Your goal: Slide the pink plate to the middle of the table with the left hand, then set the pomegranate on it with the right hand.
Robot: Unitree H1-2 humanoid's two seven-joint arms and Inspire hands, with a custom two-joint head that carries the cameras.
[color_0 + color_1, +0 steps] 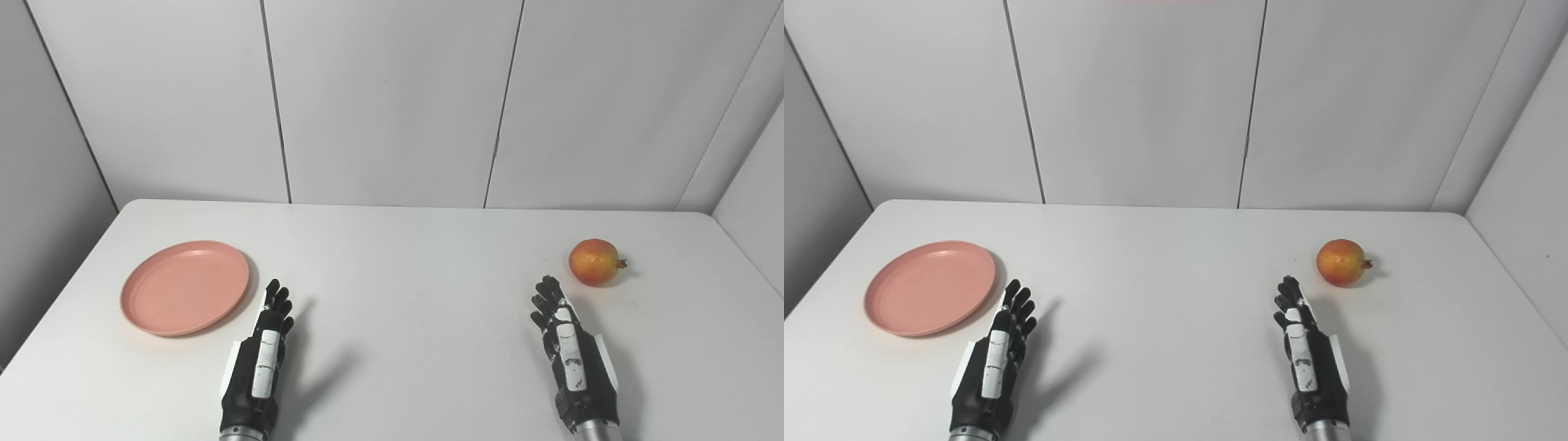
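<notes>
Plate (185,286) sits far left on counter (404,257), pomegranate (593,262) far right. Left hand (262,361) just beside plate, right hand (571,352) near pomegranate. Both empty, fingers extended.

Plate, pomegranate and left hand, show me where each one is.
plate (177,288), left eye view, bare middle of the dish
pomegranate (593,262), left eye view, middle of the fruit
left hand (263,355), left eye view, back of the hand

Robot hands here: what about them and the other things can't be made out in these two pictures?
- Left hand and right hand: palms face away in both views.
- Both arms: cut off by the bottom edge.
- Pomegranate: far side hidden by its own bulk.
- Pink plate: underside hidden against the table.
</notes>
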